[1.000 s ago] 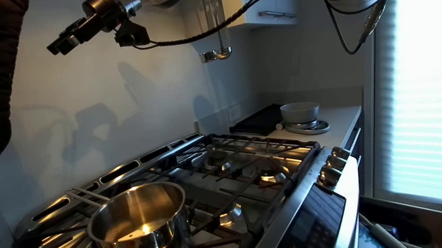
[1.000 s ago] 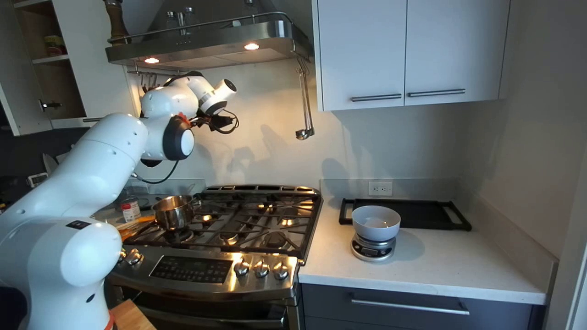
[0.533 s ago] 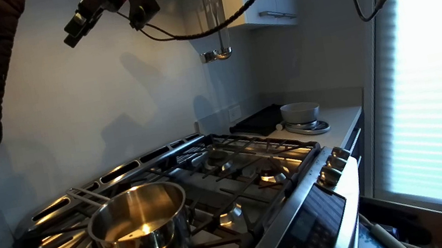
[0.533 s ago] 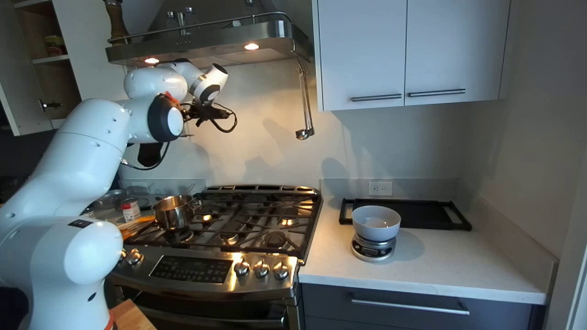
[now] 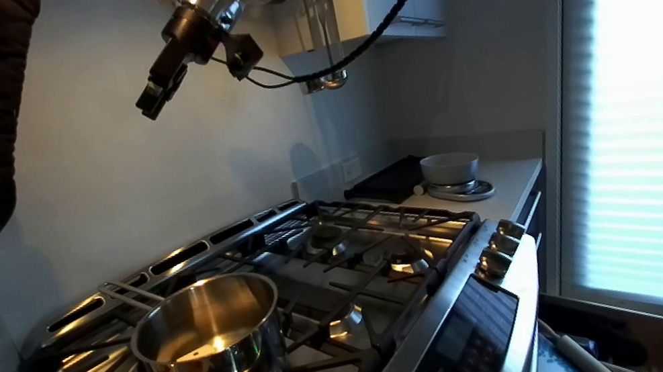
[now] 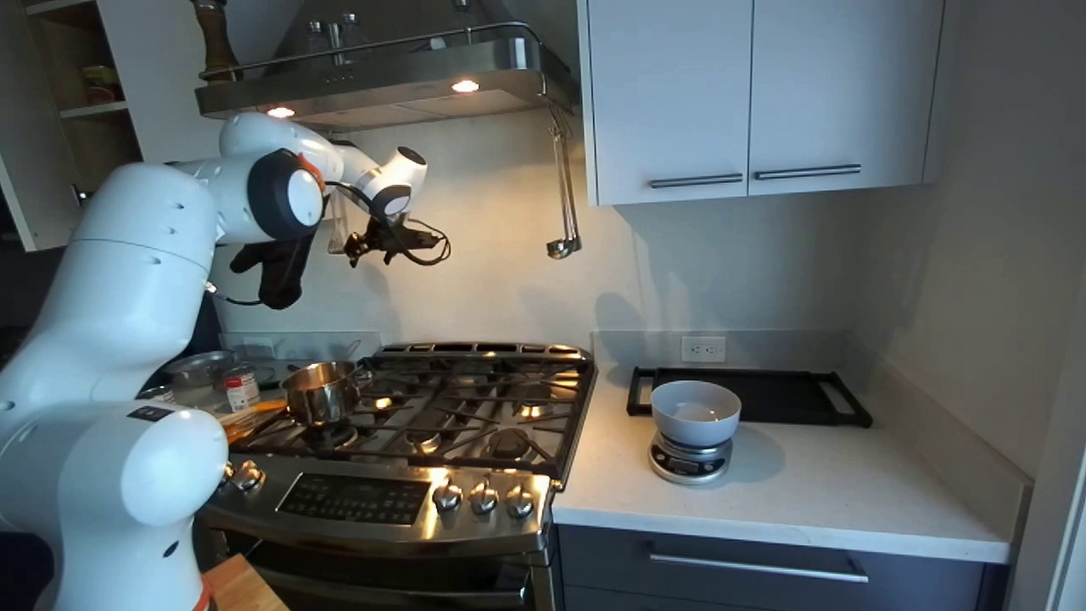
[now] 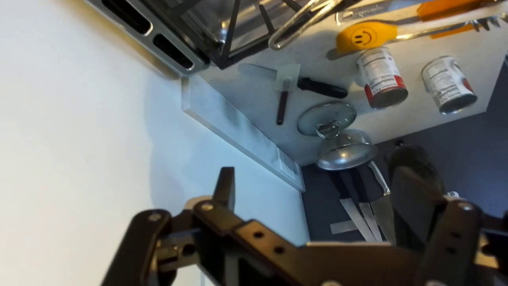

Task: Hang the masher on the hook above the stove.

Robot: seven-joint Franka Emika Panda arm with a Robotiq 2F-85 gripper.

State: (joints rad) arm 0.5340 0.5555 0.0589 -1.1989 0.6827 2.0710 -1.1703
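A white robot arm point(image 6: 161, 255) holds its pincer point(image 7: 315, 184) high over one end of a kitchen stove point(image 6: 373, 536), near the wall point(image 5: 91, 139), fingers point(image 7: 225, 186) spread wide and nothing between them; the masher is not in its grasp and cannot be identified for certain; a toothed metal tool point(image 7: 484, 22) among the utensils point(image 7: 365, 37) on the tabletop point(image 7: 412, 115) beside the stove may be it, or a pale utensil point(image 6: 338, 233), half hidden by the arm, above the stove's level; a steel pot point(image 6: 321, 397) sits on that same end of the stove, and a ladle point(image 6: 560, 249) hangs above the opposite end, though the hook meant for the masher cannot be made out; with the pincer bare, the step in hand appears to be fetching, though a hanging already done cannot be ruled out; if the masher lies on the tabletop, the next move would call for coming down beside the stove, closing on its handle and lifting it to the hook; if it already hangs, only moving clear would remain.
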